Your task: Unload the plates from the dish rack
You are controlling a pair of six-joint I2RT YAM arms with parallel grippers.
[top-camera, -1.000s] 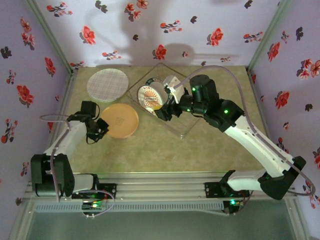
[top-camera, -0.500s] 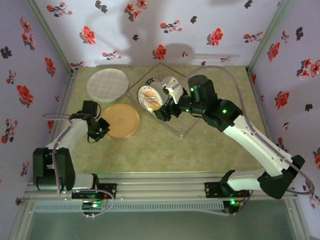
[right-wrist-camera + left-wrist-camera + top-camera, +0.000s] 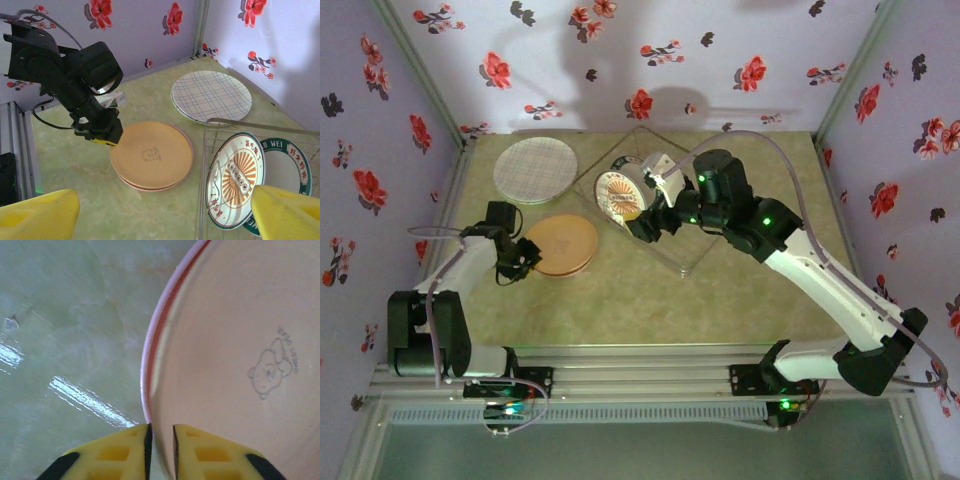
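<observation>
Your right gripper [image 3: 165,200] hangs wide open, empty, at the square transparent dish rack [image 3: 686,252]. Your left gripper [image 3: 161,432] has its jaws barely parted at the rim of the round orange-tan plate [image 3: 225,340], left of the rack. A small white sunburst plate [image 3: 235,172] leans inside.

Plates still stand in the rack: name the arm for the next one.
Right. The right pincer, open, hovers near the upright round sunburst-patterned plate in the clear dish rack; the left pincer is by the orange-tan round plate, elsewhere.
</observation>
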